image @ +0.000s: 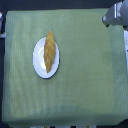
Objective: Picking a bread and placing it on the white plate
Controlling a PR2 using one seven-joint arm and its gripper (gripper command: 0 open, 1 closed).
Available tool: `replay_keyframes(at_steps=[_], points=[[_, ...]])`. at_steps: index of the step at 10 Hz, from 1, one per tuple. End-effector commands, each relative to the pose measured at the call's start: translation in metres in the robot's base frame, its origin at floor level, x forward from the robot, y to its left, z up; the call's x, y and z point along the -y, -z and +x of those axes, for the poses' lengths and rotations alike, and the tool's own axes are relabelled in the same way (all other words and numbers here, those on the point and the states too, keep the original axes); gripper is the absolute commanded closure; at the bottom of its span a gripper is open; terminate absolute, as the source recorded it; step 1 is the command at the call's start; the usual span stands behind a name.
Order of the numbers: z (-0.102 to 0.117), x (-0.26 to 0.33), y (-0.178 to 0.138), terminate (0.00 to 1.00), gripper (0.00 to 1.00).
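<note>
The bread, golden-orange and elongated with tapered ends, lies lengthwise on the white plate, which rests on the green cloth toward the exterior view's left. The gripper is a grey blurred shape at the top right corner of the exterior view, far from the plate and bread. Its fingers are not distinct enough to tell whether they are open or shut, and nothing shows in them.
A green cloth covers the table. Dark floor borders the cloth on the left and right edges. Small pale items peek out at the bottom edge.
</note>
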Motion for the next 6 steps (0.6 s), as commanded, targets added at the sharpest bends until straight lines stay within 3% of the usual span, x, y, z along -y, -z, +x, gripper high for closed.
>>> replay_keyframes(at_steps=[1,6], points=[[0.0004,-0.0092,-0.0009,0.0,0.0],[-0.0052,-0.012,0.0007,0.0,0.0]])
